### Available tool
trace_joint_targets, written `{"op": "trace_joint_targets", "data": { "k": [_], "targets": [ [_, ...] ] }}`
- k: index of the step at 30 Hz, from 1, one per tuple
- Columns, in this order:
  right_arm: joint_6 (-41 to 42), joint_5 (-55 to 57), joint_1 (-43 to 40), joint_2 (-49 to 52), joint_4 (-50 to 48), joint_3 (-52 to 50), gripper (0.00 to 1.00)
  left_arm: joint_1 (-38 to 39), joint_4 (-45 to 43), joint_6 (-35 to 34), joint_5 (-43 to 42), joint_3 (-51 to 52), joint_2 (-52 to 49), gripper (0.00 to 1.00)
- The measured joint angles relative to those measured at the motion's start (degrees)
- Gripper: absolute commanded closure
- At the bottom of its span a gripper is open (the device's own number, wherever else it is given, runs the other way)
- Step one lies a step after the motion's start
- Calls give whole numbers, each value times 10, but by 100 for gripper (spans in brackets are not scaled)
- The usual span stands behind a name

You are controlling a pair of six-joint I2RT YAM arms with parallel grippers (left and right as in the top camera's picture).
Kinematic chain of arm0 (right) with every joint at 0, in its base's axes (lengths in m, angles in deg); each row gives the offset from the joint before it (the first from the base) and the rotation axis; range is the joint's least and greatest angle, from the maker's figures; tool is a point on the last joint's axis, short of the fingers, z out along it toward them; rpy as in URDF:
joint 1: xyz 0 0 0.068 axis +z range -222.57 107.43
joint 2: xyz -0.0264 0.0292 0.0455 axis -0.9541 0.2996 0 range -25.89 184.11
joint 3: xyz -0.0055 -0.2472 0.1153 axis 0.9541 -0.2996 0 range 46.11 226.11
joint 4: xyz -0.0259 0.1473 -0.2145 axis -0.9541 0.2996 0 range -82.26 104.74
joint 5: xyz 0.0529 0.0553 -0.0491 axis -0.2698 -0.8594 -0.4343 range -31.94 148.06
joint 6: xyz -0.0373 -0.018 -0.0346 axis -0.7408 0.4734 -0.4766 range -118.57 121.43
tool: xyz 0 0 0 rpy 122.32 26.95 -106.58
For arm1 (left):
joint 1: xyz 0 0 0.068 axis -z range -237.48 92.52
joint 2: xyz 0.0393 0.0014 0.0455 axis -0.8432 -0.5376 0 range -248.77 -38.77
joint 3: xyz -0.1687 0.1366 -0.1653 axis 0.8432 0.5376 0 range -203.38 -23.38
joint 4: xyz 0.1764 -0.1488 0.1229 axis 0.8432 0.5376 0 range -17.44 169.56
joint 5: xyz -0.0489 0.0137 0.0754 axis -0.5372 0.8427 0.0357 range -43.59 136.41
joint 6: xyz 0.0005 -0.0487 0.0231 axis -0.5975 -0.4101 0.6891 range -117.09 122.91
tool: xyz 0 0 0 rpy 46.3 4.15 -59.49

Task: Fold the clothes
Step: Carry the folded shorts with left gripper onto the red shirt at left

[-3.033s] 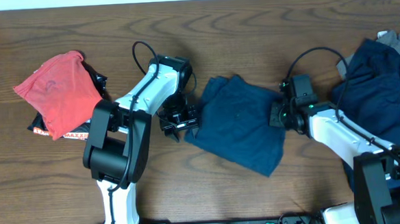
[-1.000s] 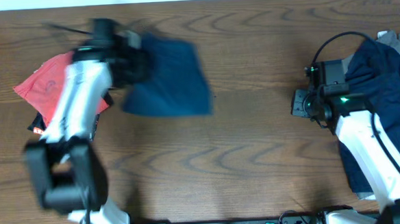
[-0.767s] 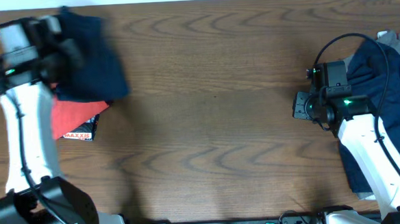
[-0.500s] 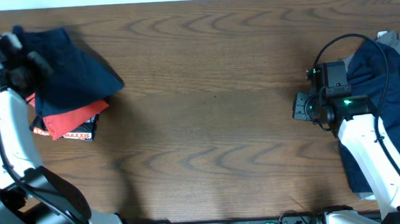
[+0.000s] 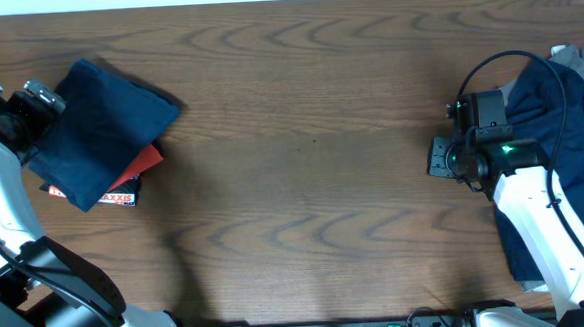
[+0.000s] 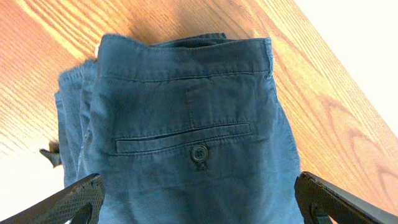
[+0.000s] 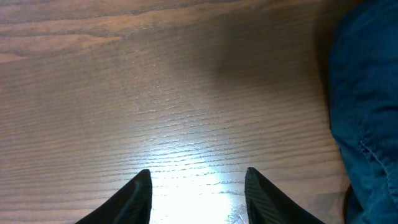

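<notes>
1. My right claw is open at a moderate spread. Both fingers show in the wrist view with only bare wood between them. It holds nothing and touches nothing.

2. The pile of unfolded clothes lies just beside this claw, on its right. In the wrist view the navy cloth fills the right edge, apart from the fingertips. The pile's long axis runs from the near edge of the surface toward the far edge. My right arm hides part of it. A grey part shows at the pile's far end.

3. Judgement: the next garment comes from the pile, so the move turns on a short reach rightward. The right arm is much the nearer. The claw will need to turn toward the cloth, because it now faces away from the pile.

4. The folded shorts lie well apart from the pile, at the opposite end of the surface, on top of a red garment. Pocket and button face up.

5. My left claw is at the side of the folded shorts farthest from the pile. It is spread wide and grips nothing. Its fingertips do not touch the cloth.
</notes>
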Motion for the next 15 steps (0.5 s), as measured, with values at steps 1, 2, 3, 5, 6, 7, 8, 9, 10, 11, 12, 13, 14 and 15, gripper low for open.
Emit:
{"op": "trace_joint_targets", "data": {
  "k": [1, 2, 3, 5, 6, 7, 8, 9, 10, 11, 12, 13, 14, 15],
  "targets": [
    [0, 0, 0, 0, -2, 0, 49, 1, 1, -3, -5, 0, 0, 2],
    [0, -2, 0, 0, -6, 0, 48, 4, 1, -5, -11, 0, 0, 2],
    [0, -4, 0, 0, -14, 0, 46, 10, 2, -8, -19, 0, 0, 2],
    [0, -16, 0, 1, -36, 0, 45, 28, 3, -11, -29, 0, 0, 2],
    [-1, -24, 0, 1, -50, 0, 43, 43, 4, -13, -33, 0, 0, 2],
    [-1, -35, 0, 3, -65, 0, 39, 63, 4, -13, -36, 0, 0, 2],
    [0, -49, 0, 6, -84, 0, 35, 85, 5, -11, -38, 0, 0, 2],
    [1, -58, 0, 8, -98, 0, 30, 108, 6, -7, -39, 0, 0, 2],
    [1, -70, 0, 12, -111, 0, 24, 136, 10, -2, -37, 0, 0, 2],
    [1, -78, 0, 16, -118, 1, 17, 160, 17, 3, -35, 0, 0, 2],
    [-1, -85, 0, 20, -122, 1, 7, 189, 32, 9, -28, 0, -1, 2],
    [-5, -92, 0, 24, -121, 1, 1, 221, 54, 17, -18, 0, -3, 2],
    [-10, -95, 0, 26, -114, 1, 1, 244, 78, 21, -10, 0, -4, 2],
    [-17, -101, 0, 29, -101, 1, 1, 273, 111, 28, 2, 0, -8, 2]
  ]
}}
